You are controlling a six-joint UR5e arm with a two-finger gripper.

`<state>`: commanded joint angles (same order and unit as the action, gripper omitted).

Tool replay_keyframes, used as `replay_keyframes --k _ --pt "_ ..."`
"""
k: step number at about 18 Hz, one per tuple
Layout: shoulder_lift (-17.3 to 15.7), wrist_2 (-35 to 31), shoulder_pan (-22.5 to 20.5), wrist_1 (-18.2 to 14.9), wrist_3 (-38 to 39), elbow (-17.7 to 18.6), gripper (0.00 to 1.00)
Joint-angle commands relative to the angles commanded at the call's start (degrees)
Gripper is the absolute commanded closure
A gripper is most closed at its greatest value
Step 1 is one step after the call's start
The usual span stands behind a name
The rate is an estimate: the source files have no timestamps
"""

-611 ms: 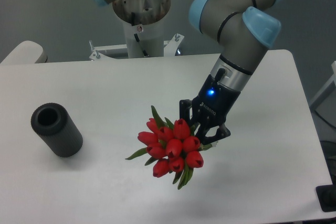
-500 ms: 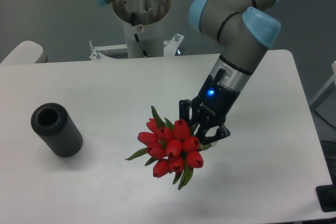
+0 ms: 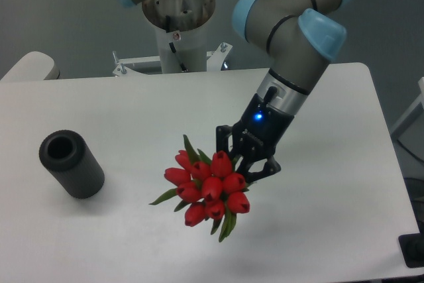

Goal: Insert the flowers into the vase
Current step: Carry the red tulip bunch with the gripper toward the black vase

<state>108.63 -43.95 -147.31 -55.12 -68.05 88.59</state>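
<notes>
The flowers [image 3: 207,187] are a tight bunch of red tulip buds with green leaves, held in the air over the middle of the white table [image 3: 132,104]. My gripper [image 3: 246,161] is shut on the bunch's stem end, just right of and above the buds. The vase [image 3: 71,162] is a dark grey thick-walled cylinder at the table's left side, its round mouth facing up toward the camera. The bunch is well to the right of the vase and apart from it. The stems are hidden behind the buds and fingers.
The robot's base column [image 3: 177,24] stands at the table's far edge. A dark object [image 3: 412,251] sits at the table's front right corner. A pale rounded surface [image 3: 30,65] shows at the far left.
The gripper with the flowers has moved a little to the left and toward the vase. The vase has not moved.
</notes>
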Motion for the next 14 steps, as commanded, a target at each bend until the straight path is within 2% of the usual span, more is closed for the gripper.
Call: replay_keyframes --k 1,4,5,10,14 --pt "-0.1 0.0 0.8 1.9 2.4 0.6 0.9" --pt "-1.1 0.0 3.3 11.1 10.4 4.3 0.9" --pt "-1.2 -0.1 3.9 12.8 13.3 5.0 0.9" --pt "-2.9 0.1 5.0 13.3 17.7 6.1 0.89" --pt "-3.7 7.3 6.2 13.4 18.7 7.2 0.89"
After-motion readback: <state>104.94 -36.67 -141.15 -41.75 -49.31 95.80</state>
